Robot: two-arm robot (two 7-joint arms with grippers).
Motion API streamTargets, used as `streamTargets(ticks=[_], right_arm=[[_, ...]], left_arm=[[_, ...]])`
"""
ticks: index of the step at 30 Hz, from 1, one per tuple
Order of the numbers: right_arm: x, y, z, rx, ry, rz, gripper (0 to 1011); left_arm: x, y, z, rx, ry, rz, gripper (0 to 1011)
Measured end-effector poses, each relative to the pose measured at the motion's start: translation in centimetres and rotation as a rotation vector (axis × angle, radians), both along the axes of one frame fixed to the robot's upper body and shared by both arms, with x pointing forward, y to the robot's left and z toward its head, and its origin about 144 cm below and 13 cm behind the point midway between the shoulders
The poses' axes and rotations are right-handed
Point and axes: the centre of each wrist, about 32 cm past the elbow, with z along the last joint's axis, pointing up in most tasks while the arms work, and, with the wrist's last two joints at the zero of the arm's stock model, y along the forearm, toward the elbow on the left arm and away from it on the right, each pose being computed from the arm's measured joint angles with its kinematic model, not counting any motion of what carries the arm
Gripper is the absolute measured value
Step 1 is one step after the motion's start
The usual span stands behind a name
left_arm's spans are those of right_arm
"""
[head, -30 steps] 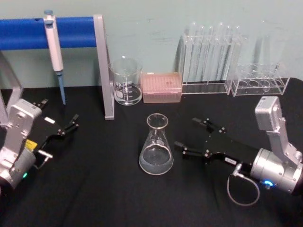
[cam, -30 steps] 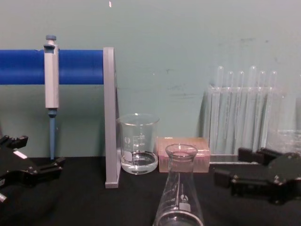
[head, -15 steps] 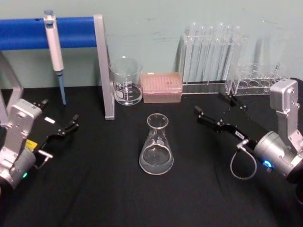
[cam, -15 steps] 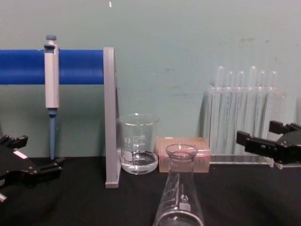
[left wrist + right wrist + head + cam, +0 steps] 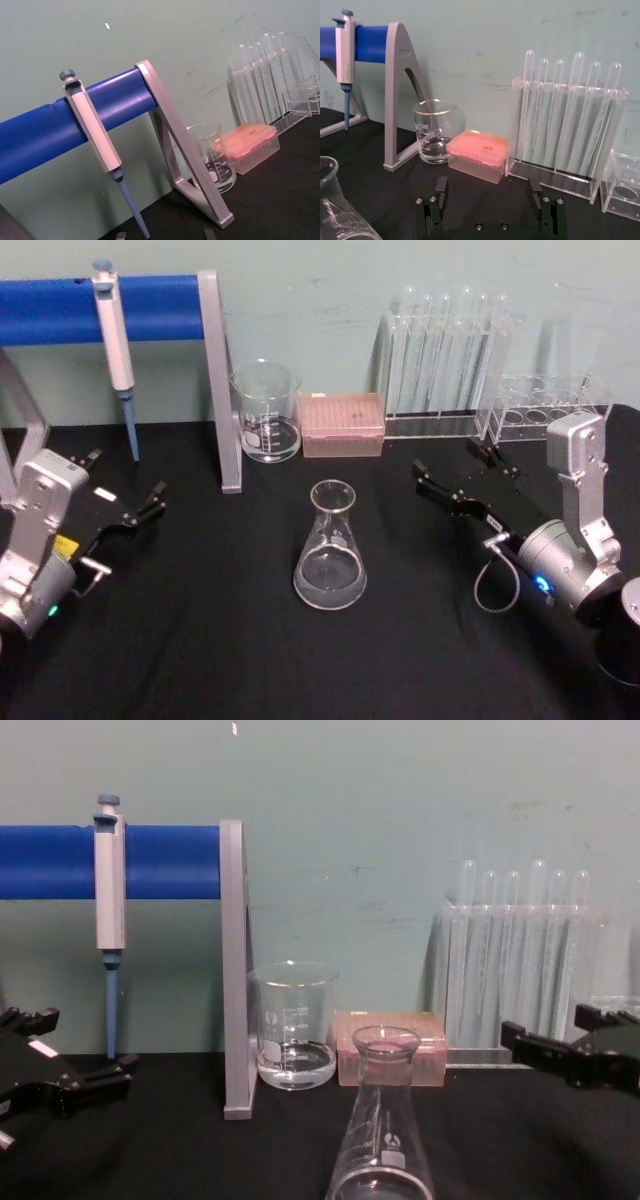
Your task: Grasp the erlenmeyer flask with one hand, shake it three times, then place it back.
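Left gripper (image 5: 128, 501): black two-finger gripper on a silver arm, near the left edge of the black table (image 5: 200, 640); fingers spread, nothing between them.
Pipette (image 5: 114, 345): grey-white with a blue tip, hanging on the blue horizontal bar (image 5: 150, 306) of a stand near the table's back left corner.
Stand leg (image 5: 220, 390): grey metal upright, its foot on the table just left of the beaker.
Beaker (image 5: 266, 411): clear straight-walled glass, a little liquid inside, at the back edge.
Erlenmeyer flask (image 5: 330, 548): clear conical glass flask with a narrow neck, upright at the table's middle, some clear liquid at the bottom; no gripper touches it.
Tip box (image 5: 342, 424): pink plastic, at the back edge, just right of the beaker.
Test tube rack (image 5: 445, 350): clear, with upright tubes, at the back edge right of centre.
Right gripper (image 5: 465, 473): black blocky hand on a silver wrist with a grey cable loop, right of the flask and well apart from it, toward the table's right edge; fingers wide open and empty.
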Motion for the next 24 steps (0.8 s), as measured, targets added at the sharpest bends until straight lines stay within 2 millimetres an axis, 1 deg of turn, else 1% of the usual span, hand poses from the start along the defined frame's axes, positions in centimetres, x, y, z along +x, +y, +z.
streamTargets(ticks=[8,24], right_arm=[[0.11,0.23,-0.79,-0.015,0.022,-0.013,1000],[0.1,0.21,-0.79,-0.017,0.023,-0.011,1000]], left_arm=[[0.0,0.0,0.0,0.0,0.0,0.0,1001],[0.0,0.0,0.0,0.0,0.0,0.0,1001]])
